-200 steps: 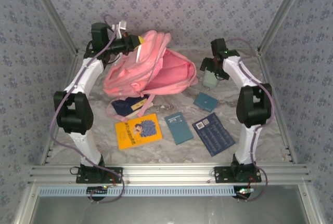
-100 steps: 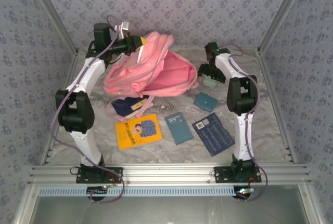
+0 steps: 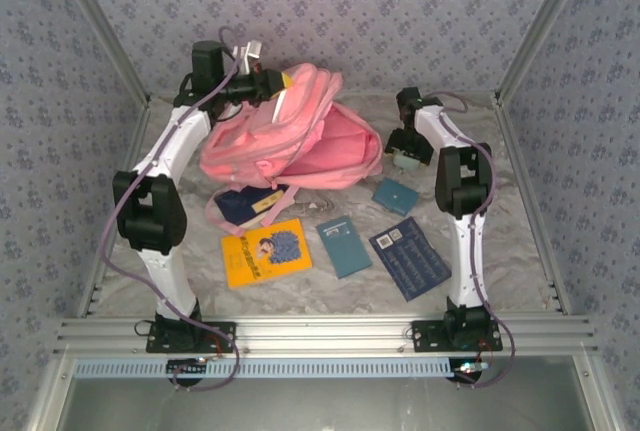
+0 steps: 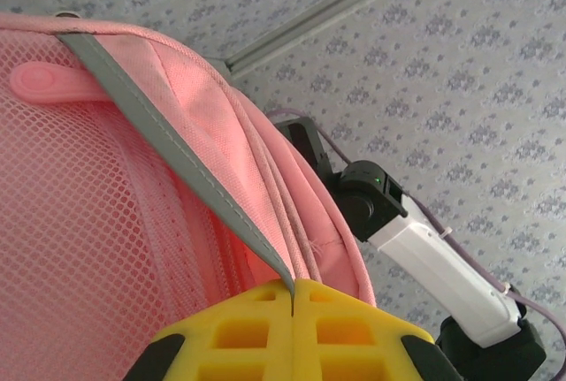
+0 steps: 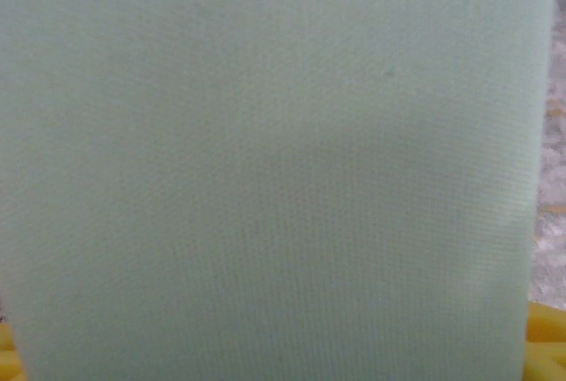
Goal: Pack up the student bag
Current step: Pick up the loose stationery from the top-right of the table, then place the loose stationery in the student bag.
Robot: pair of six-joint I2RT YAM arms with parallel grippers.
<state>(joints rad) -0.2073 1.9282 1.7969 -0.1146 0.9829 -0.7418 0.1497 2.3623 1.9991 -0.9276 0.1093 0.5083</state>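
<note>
The student bag (image 3: 300, 136), big and pink, lies at the back centre with its mouth facing right. My left gripper (image 3: 272, 81) is at its top left, holding the upper edge up. In the left wrist view the yellow jaws (image 4: 292, 288) are shut on the bag's (image 4: 106, 222) grey reflective stripe and pink piping. My right gripper (image 3: 405, 151) hovers just right of the bag's mouth, closing around a pale green flat book (image 3: 403, 158). That book's cover (image 5: 265, 169) hides most of the right wrist view, with yellow fingertips (image 5: 550, 339) at the bottom corners.
On the marble table in front of the bag lie a yellow picture book (image 3: 265, 252), a teal book (image 3: 344, 245), a dark blue printed book (image 3: 411, 257), a small teal book (image 3: 395, 195) and a navy item (image 3: 240, 204) under a pink strap. Frame rails border the table.
The left gripper has shifted a little right with the bag's edge. The right arm has come down to the pale green book.
</note>
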